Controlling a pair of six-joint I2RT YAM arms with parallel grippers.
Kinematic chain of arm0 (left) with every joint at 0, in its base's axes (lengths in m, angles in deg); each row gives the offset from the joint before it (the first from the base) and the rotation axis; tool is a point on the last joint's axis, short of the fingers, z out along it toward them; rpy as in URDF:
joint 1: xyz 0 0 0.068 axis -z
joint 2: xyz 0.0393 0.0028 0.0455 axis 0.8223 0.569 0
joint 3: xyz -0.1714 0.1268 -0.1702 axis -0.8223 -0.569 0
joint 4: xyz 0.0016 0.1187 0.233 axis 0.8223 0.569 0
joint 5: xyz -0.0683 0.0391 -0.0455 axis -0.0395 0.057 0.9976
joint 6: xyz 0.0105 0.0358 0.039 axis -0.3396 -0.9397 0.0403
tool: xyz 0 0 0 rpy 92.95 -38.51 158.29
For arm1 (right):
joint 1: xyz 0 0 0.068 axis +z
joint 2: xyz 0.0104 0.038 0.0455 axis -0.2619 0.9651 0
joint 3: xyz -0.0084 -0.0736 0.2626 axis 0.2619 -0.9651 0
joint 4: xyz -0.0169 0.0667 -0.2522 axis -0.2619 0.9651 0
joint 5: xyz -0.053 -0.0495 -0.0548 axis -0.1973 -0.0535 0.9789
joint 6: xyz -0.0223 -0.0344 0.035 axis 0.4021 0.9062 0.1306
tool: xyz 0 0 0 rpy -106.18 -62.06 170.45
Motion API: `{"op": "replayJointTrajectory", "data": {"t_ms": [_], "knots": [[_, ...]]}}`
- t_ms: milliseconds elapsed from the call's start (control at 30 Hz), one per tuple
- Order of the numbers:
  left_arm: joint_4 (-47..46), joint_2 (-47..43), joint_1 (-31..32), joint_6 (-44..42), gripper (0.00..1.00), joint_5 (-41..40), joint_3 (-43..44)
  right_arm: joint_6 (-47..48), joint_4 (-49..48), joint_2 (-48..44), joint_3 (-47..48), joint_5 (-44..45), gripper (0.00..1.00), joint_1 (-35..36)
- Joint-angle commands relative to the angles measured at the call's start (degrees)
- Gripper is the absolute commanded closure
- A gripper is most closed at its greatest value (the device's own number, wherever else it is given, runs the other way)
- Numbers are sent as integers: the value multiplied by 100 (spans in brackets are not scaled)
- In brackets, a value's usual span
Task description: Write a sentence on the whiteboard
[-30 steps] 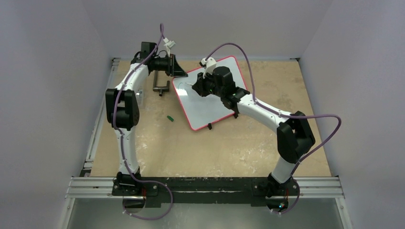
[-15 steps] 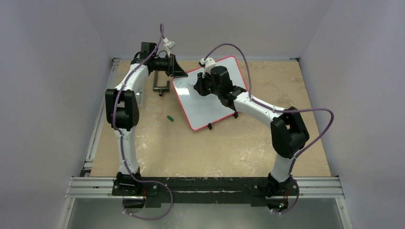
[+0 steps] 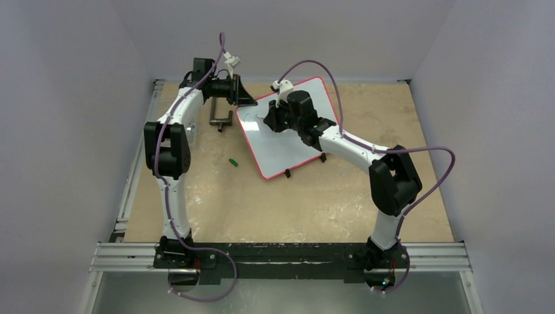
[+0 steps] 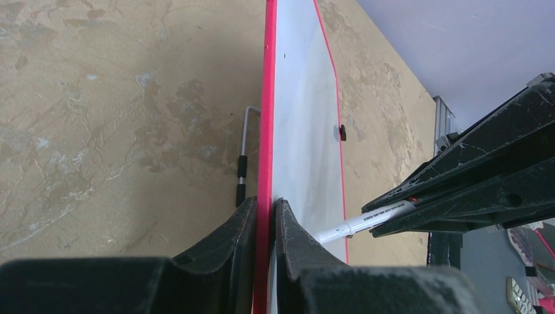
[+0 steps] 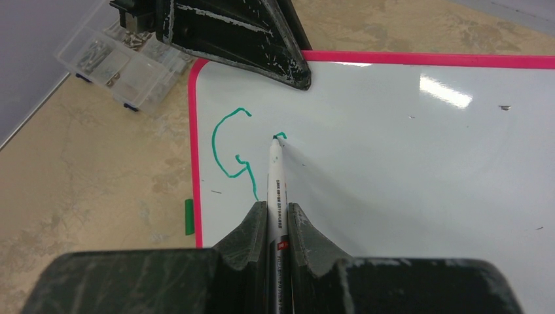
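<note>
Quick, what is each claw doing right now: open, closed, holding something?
The left claw is closed on the red edge of the whiteboard.
The right claw is closed on a marker, its tip touching the board.

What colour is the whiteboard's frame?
The frame is pinkish red, clearest in the right wrist view.

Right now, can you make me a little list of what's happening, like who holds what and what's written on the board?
left gripper: shut on the red edge of the whiteboard
right gripper: shut on the marker
marker tip: at the board, on a tiny green stroke
written: a green G and the small start of a next letter
also there: small green piece beside the board, maybe the cap; clear box of small parts
</note>
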Motion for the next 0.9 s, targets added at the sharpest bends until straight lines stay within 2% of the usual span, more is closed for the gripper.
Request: {"op": "replayJointTrajectory", "data": {"t_ms": [0,233,467,867], "knots": [[-41,-245,92,-358,100,-16,-93,55,-25,-70,-160,-150,100,-8],[-41,-251,92,-371,100,-44,-94,56,25,-247,-489,-126,100,-9],[-32,-267,101,-380,100,-65,-109,56,188,-369,-529,295,100,-22],[-32,-278,101,-404,100,-70,-144,14,430,-86,155,450,100,-164]]}}
